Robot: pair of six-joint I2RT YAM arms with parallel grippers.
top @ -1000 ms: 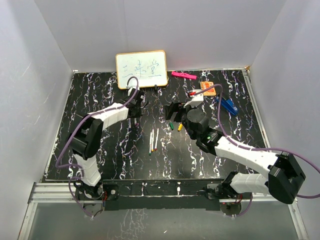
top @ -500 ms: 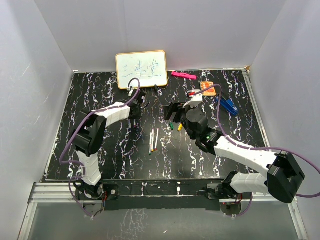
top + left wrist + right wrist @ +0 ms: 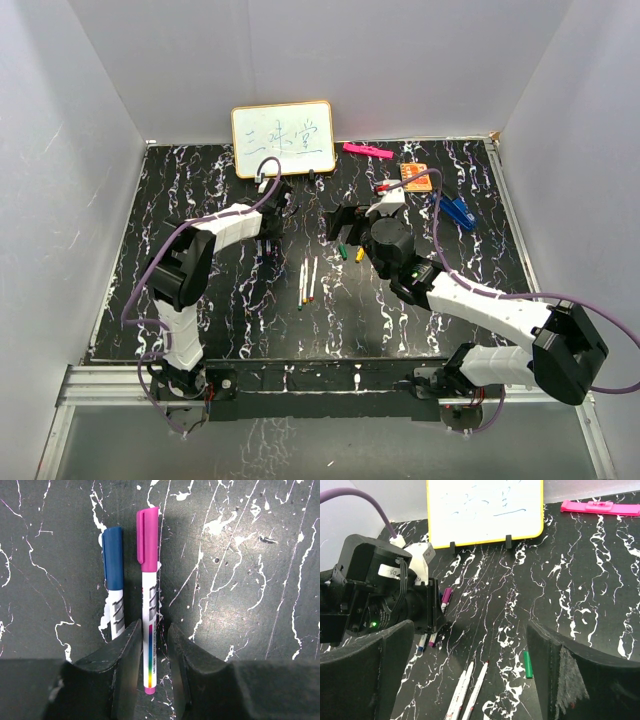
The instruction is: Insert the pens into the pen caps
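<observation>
The left gripper (image 3: 155, 645) sits low over the table (image 3: 240, 555), its fingers parted only slightly around the pink-capped pen (image 3: 149, 580), which lies just beside a blue-capped pen (image 3: 114, 580); no firm hold shows. The right gripper (image 3: 470, 645) hangs wide open and empty above the uncapped pens (image 3: 470, 690) and a green cap (image 3: 527, 664). The step appears to be setting a finished pen down: the left should widen fully and lift straight up, so neither finger drags the pen or nudges its neighbour
</observation>
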